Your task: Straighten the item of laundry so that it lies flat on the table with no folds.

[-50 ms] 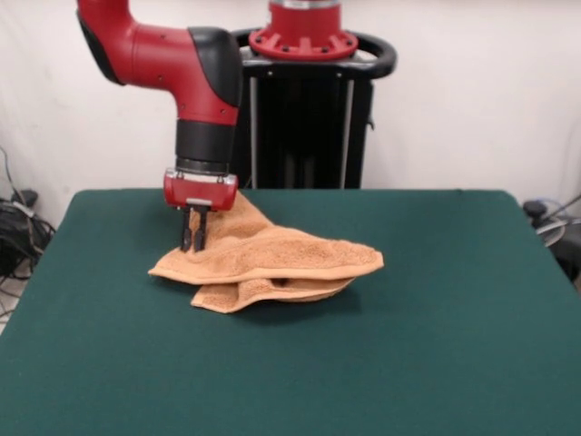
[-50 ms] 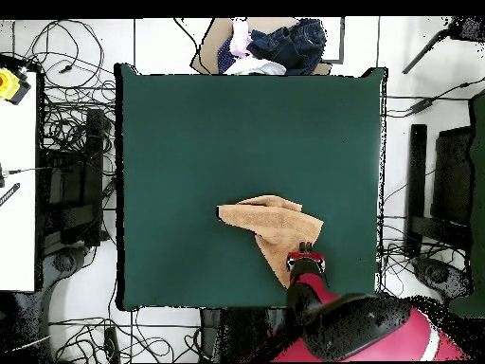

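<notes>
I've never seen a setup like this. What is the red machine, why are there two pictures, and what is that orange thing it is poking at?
The red and black machine is a robot arm standing at a table with a dark green top. Both pictures show the same moment: one is taken from across the table, facing the robot; the other looks straight down from above, with the robot at the bottom edge.

The orange thing is a terry towel, lying crumpled and folded over itself near the robot's side of the table. The job is to spread it flat.

At the arm's end is a gripper, two dark fingers that pinch things. They stand close together at one raised end of the towel and appear to be pinching it.
</notes>
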Robot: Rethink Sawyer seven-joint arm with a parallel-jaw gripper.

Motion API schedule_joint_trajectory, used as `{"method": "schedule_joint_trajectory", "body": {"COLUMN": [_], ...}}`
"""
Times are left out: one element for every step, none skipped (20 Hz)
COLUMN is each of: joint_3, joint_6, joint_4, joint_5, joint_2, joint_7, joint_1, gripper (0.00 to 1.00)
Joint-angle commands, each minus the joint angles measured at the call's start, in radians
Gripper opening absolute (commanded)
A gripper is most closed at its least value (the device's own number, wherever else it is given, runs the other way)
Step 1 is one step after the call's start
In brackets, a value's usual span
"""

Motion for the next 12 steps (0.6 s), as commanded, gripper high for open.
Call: {"method": "schedule_joint_trajectory", "body": {"joint_3": [0.078,0.077,0.079,0.084,0.088,0.087,0.088,0.088,0.088,0.087,0.086,0.086], "joint_6": [0.069,0.076,0.082,0.090,0.102,0.106,0.117,0.128,0.141,0.155,0.170,0.185], "joint_4": [-0.069,-0.065,-0.063,-0.061,-0.058,-0.048,-0.037,-0.024,-0.008,0.007,0.023,0.035], "joint_5": [0.111,0.111,0.109,0.104,0.099,0.098,0.097,0.095,0.092,0.089,0.087,0.084], "joint_2": [0.038,0.030,0.024,0.018,0.008,-0.003,-0.020,-0.040,-0.063,-0.086,-0.112,-0.135], "joint_7": [0.195,0.195,0.195,0.194,0.193,0.192,0.191,0.191,0.191,0.191,0.191,0.190], "joint_1": [0.060,0.061,0.060,0.055,0.052,0.054,0.055,0.055,0.054,0.054,0.052,0.051], "gripper": [0.00,0.00,0.00,0.00,0.00,0.00,0.00,0.00,0.00,0.00,0.00,0.00]}}
